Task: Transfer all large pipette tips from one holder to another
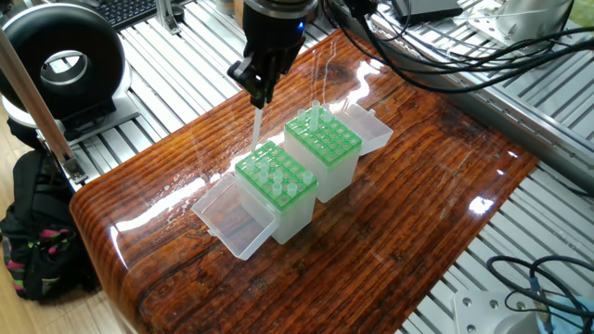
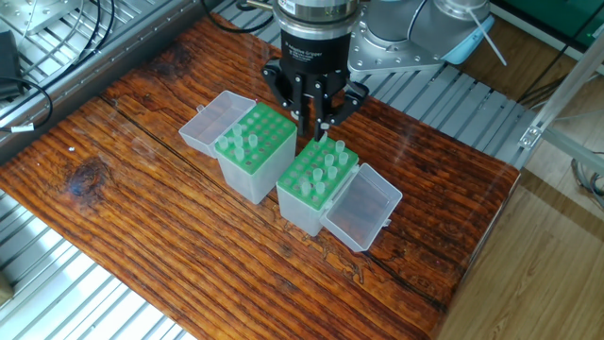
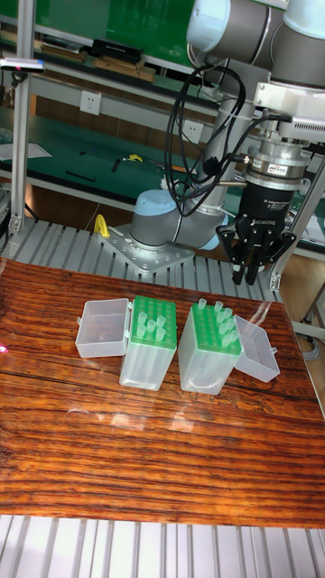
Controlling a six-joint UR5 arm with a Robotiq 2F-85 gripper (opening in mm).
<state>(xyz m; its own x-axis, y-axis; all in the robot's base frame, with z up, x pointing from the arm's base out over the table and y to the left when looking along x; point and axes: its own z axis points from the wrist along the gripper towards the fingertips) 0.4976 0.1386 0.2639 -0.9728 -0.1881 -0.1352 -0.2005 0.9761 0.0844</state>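
Gripper (image 1: 259,94) hangs above the two green-topped holders in the middle of the wooden table (image 1: 418,213), its fingers (image 2: 323,115) pinched on a single translucent pipette tip (image 1: 257,125) that points straight down, its lower end at one of the racks. In the tall fixed view the gripper (image 3: 246,275) sits above and just behind the right-hand holder, though the held tip is too faint to make out there.

The other large pipette tips (image 2: 324,168) stand upright in the right-hand holder (image 2: 311,194) in that view, and a few more (image 2: 247,140) poke out of the neighbouring holder (image 2: 253,159). Both boxes stand side by side, nearly touching, each with its clear hinged lid (image 2: 360,209) folded open and resting outward on the wood.
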